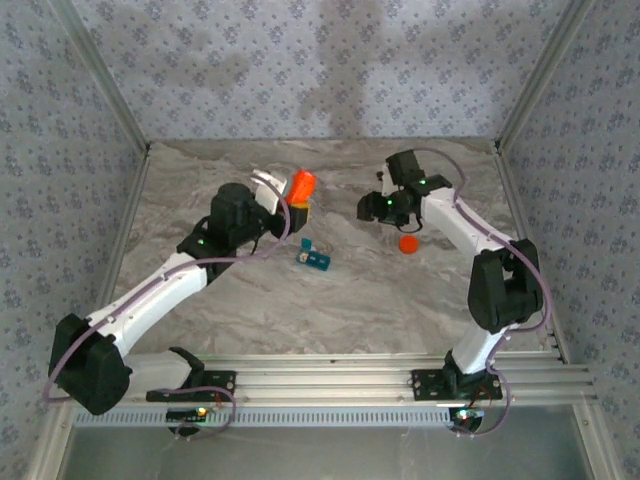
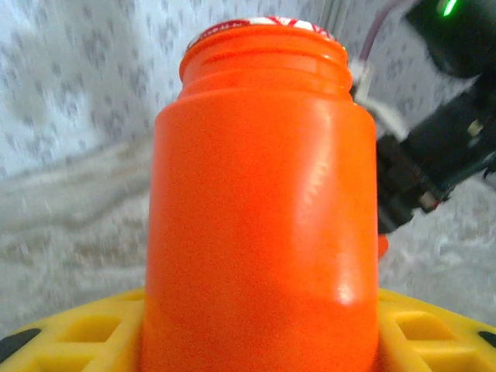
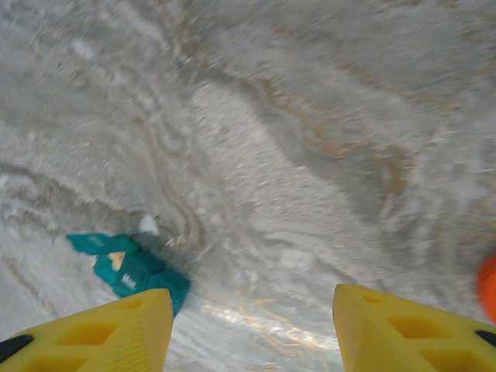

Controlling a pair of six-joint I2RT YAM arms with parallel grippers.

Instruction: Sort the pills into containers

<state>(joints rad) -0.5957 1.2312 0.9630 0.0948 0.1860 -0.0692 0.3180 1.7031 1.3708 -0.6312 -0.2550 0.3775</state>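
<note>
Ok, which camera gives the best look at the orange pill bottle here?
The left wrist view: the orange bottle sits close up, clamped between yellow fingers, its threaded neck bare. The top external view shows it small but whole, raised off the table in the left claw.

An orange bottle hangs above the marbled table; an orange cap lies well apart.

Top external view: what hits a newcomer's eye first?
The bright orange bottle, just left of centre, clamped in the left pincer. Then the teal containers on the table in front of it, and an orange cap-like disc near the open right pincer.
</note>
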